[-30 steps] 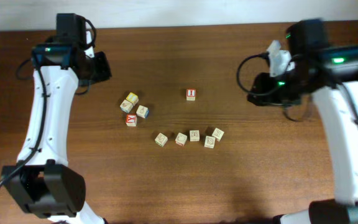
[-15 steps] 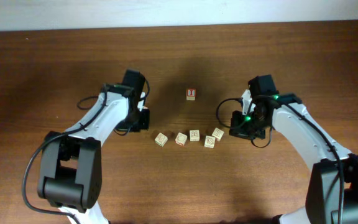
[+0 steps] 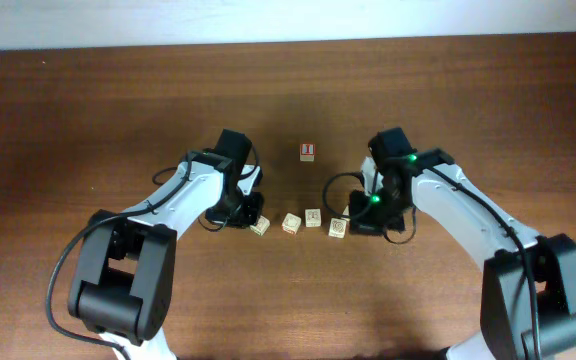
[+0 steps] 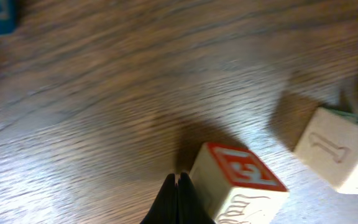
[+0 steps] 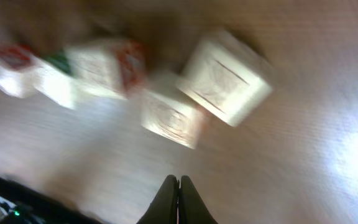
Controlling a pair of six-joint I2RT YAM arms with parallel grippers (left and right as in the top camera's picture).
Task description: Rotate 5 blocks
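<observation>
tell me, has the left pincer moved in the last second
Yes. In the overhead view the left pincer has come right and down the picture, closer to the unmoved red-faced cube, ending beside the row's leftmost block.

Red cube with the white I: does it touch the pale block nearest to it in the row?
Apart. The overhead view shows bare table between the red cube and the nearest pale block.

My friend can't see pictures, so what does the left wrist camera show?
The left gripper, shut, sits close beside a pale block with a red-printed top on the brown wooden table. Another pale block lies farther right.
</observation>
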